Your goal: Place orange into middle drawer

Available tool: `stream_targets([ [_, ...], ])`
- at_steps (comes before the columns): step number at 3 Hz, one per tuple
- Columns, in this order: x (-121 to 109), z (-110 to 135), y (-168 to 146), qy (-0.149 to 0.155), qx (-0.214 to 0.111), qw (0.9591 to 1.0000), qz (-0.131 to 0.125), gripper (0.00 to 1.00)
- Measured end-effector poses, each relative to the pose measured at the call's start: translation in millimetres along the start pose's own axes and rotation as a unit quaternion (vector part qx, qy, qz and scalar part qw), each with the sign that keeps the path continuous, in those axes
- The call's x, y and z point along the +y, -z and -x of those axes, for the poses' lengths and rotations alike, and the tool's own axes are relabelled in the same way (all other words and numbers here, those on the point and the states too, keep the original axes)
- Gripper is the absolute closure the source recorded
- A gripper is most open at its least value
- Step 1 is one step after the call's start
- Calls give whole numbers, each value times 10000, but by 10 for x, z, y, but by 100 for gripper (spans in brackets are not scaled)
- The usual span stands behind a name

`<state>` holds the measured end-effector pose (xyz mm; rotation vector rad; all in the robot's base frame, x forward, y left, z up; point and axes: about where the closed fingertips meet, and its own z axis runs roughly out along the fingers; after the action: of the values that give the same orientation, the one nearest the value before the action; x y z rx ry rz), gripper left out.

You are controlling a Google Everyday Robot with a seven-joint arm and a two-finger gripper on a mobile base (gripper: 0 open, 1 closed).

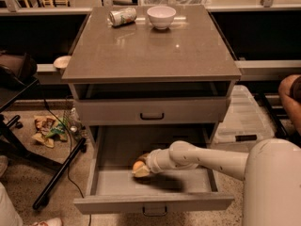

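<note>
The middle drawer (155, 204) is pulled out below the shut grey drawer front (151, 111). My white arm reaches into it from the right. My gripper (140, 168) is low inside the drawer, left of centre, close to the grey floor. The orange (138, 165) sits between its fingers, partly hidden by them. I cannot tell whether the orange touches the drawer floor.
On the cabinet top stand a white bowl (161, 16) and a tipped silver-green can (122, 16). A dark stand with black legs (56, 175) and litter (47, 128) lie on the floor at left. A clear plastic bin (247, 121) sits at right.
</note>
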<state>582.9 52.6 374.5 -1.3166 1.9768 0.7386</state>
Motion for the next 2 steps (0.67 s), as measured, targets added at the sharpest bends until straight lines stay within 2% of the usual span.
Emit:
stream_targets([
  [1, -39, -52, 42, -77, -101, 9999, 6, 35],
  [2, -89, -58, 179, -160, -363, 9992, -22, 11],
])
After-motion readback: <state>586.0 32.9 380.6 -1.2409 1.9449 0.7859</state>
